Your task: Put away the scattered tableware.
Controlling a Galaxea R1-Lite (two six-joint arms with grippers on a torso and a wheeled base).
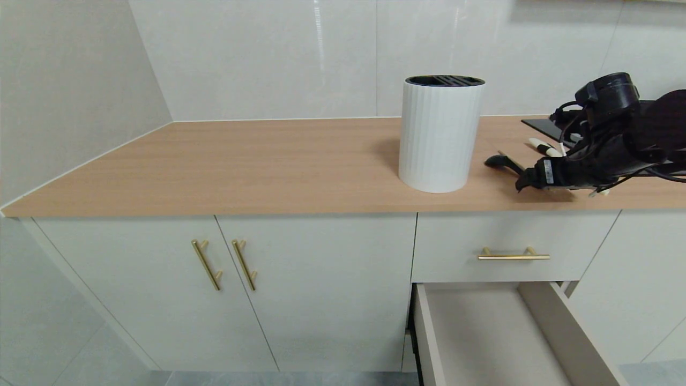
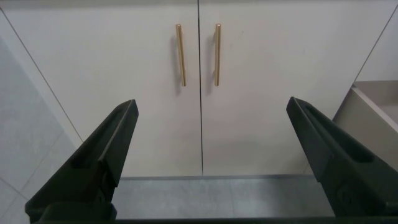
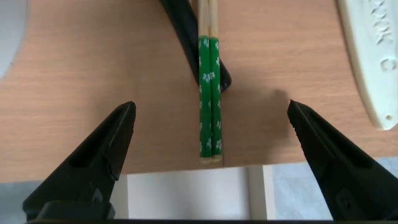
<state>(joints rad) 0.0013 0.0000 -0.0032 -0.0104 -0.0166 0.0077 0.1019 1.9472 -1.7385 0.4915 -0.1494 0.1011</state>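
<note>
White holder [image 1: 440, 134] near chopsticks [image 3: 210, 93]

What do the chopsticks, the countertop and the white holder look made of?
Chopsticks: pale bamboo or wood, tan bare shafts, ends painted green with white flowers. Countertop: wood or wood-look laminate, matte, streaked grain. White holder: probably matte plastic, ribbed wall, black slotted top.

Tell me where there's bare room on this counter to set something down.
The counter is bare from the left wall across to the white holder. The open drawer below looks bare too. Right of the holder it is crowded: the right gripper hangs over chopsticks and a black utensil.
</note>
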